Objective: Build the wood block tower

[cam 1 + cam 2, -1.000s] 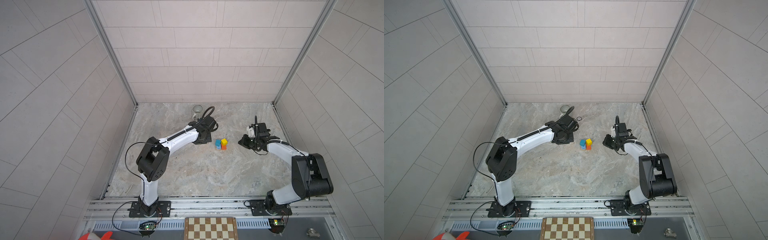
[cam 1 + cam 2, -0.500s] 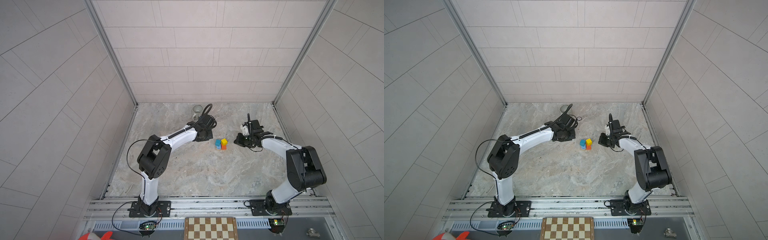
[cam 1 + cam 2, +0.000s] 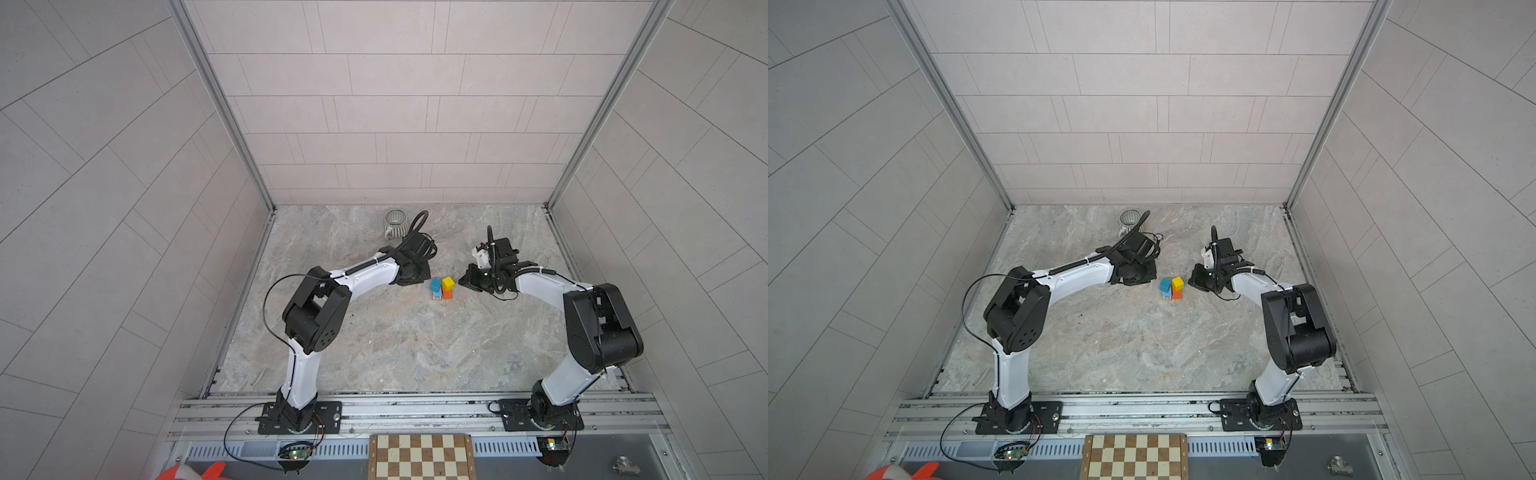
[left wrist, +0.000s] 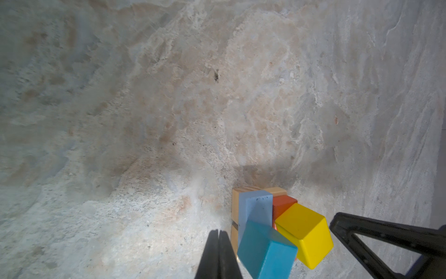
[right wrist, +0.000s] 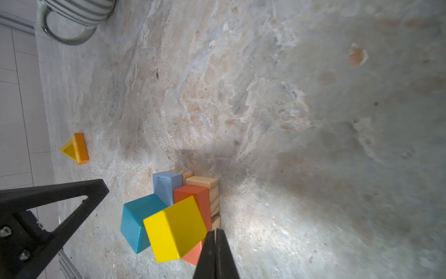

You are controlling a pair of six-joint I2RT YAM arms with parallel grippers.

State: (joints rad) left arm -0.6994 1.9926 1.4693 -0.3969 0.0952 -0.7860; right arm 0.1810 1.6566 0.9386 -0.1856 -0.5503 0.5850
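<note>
Marbled tabletop (image 3: 395, 353), tiled walls (image 3: 395, 116), wood block tower (image 3: 442, 288) between left gripper (image 4: 218, 241) and right gripper (image 5: 215, 241), both closed, seemingly empty

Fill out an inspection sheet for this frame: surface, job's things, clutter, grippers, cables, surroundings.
Surface: marbled tabletop, with a dark speck.
Job's things: block tower stands mid-table, with a teal block and a yellow block on top and orange-red, pale blue and bare wood blocks below. An orange-yellow wedge lies apart.
Clutter: grey ribbed cup at the back.
Grippers: left gripper and right gripper are both shut and empty, flanking the tower.
Cables: black cable loops free off the left arm.
Surroundings: tiled walls; chessboard beyond the front rail.
</note>
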